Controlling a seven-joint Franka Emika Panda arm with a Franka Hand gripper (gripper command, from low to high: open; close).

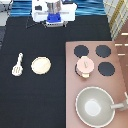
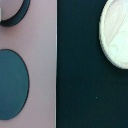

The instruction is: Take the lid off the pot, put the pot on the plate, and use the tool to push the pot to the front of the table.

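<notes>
gripper (image 1: pixel 54 21) up at top centre of the exterior view, empty, jaws open | lid (image 1: pixel 85 64) on pot (image 1: pixel 84 73), right of centre | light, rigid, slick – take the knob

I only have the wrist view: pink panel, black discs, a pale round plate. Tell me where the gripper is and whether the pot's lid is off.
Observer: The gripper is at the exterior view's top, above the black table, holding nothing.
Operator: Report the lid.
Observer: The small pinkish-tan knobbed lid sits on the pinkish-tan pot, on the stove panel.
Operator: Locate the tool.
Observer: The cream slotted spatula lies to the exterior view's left of the tan round plate, apart from it.
</notes>
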